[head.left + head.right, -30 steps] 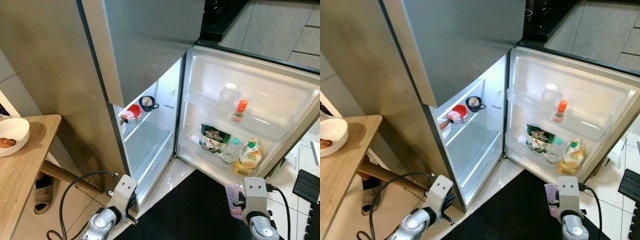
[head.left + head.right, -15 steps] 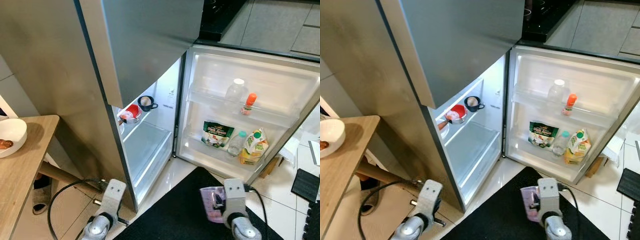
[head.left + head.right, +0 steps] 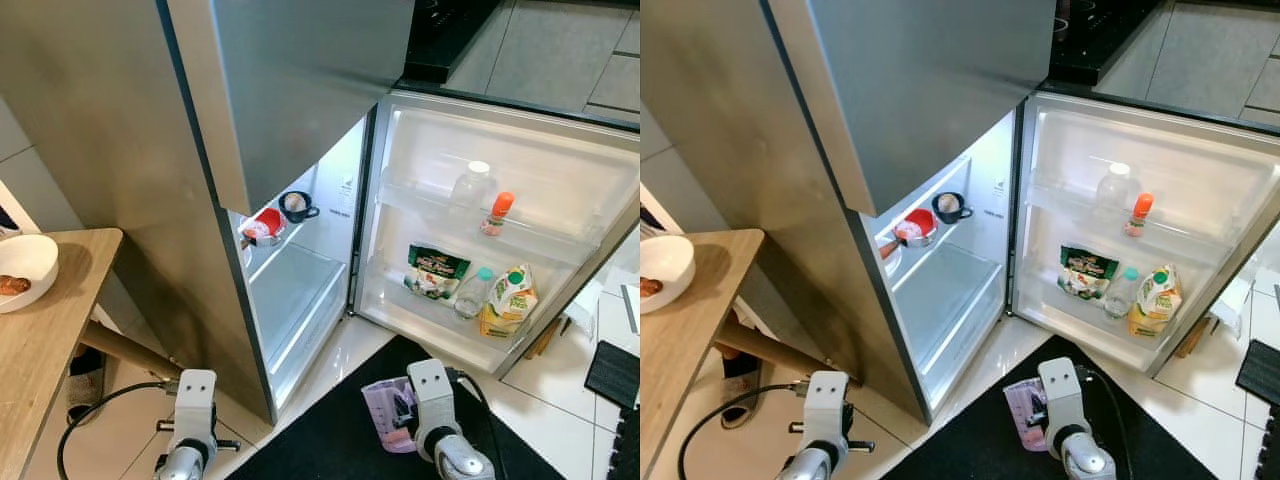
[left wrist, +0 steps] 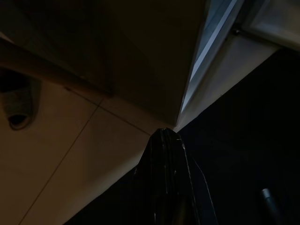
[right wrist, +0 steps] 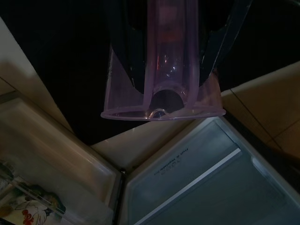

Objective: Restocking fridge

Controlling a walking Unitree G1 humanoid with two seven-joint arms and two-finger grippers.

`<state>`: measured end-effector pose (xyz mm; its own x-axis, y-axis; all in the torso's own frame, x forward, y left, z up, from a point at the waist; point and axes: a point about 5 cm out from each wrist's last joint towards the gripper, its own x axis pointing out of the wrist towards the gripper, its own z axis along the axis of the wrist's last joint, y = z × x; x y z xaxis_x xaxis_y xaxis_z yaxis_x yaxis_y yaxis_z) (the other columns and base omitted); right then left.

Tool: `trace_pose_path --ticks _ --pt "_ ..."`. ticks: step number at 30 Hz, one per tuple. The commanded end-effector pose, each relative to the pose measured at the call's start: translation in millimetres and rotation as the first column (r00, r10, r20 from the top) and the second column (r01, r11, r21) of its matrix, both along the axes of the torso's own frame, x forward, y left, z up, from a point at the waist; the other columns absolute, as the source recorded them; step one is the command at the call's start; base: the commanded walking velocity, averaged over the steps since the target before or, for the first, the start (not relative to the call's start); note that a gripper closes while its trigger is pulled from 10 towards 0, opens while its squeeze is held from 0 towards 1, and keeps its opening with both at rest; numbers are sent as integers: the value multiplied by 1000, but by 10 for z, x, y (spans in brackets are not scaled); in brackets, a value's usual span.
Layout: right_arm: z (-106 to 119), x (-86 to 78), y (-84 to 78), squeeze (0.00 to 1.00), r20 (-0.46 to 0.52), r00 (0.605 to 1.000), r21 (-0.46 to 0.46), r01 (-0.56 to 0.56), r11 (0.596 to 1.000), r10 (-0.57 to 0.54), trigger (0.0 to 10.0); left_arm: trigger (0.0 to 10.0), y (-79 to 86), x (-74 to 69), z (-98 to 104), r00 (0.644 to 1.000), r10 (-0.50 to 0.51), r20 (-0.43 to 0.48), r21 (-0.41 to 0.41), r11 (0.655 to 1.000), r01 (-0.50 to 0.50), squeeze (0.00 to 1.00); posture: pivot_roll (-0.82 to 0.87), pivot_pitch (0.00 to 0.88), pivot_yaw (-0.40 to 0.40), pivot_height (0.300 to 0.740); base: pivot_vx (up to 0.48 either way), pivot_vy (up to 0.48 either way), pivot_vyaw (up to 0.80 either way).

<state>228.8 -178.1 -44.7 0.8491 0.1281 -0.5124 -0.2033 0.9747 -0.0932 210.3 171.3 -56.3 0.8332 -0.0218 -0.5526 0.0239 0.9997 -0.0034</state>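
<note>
Fridge [image 3: 300, 270] stands open, right end effector [image 3: 405, 425] grasping a purple pitcher [image 3: 385, 428], left end effector [image 4: 164, 140] clenched.

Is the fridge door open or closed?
Open. The fridge door is swung wide, so its shelves show, with a clear bottle and a juice carton, and the lit inside with a red pot shows too.

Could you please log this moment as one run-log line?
task: restocking fridge | right pincer: shut on pink cup, low over black mat | left pincer: shut, idle | fridge door: open
</note>
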Motion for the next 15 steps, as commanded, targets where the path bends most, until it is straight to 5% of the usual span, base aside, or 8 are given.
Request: trace_pose_path --ticks 1,3,15 --pt "-31 -34 6 0 -23 1000 -8 -15 1000 15 10000 10000 -22 -37 -22 1000 6 -6 -4 1000 -6 0 -125 61 2 740 0 0 0" --pt "-32 -35 6 0 -26 1000 -9 -18 1000 18 10000 10000 -23 -32 -20 1000 6 -4 -3 1000 -6 0 -125 61 2 740 0 0 0" --pt "-39 -49 21 20 -24 998 -55 -58 997 56 10000 10000 -34 -42 -23 1000 -14 3 14 1000 14 0 -124 52 1 740 0 0 800"
